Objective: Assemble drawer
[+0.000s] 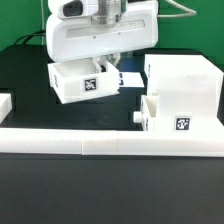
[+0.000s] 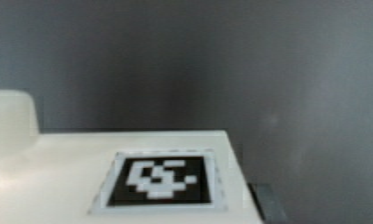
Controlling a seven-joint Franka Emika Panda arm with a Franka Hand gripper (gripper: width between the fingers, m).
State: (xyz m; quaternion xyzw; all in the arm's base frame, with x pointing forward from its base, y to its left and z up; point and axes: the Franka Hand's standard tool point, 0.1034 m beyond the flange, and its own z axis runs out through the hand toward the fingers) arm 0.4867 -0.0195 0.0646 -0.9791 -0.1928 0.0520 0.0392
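**A:** What are you doing right now, and how do you do it well?

**Me:** My hand (image 1: 101, 62) is over the tray (image 1: 83, 82), right at its top edge, and I judge I'm carrying it toward the housing (image 1: 182, 97). My fingers are clamped on the tray wall: I can see them in the exterior view, and the wrist view shows only the tray's tagged face (image 2: 162, 180) just beneath me. The tray looks tilted and may be off the surface (image 1: 25, 85), though I can't be sure.

**A:** So what matters next?

**Me:** Levelling the tray before it meets the housing's open front, then lining its edges up with the slot and sliding straight in. A skewed entry would likely jam it against the walls.

**A:** Where is everything, relative to your hand?

**Me:** The tray is directly below my hand. The housing stands off to one side of it, near but apart from the tray. The second tray (image 1: 148, 112), with its small knob (image 1: 137, 116), sits low against the housing, farther from my hand.

**A:** How does the drawer look?

**Me:** White plastic, boxy, each piece with a black-and-white square tag (image 1: 181, 125).
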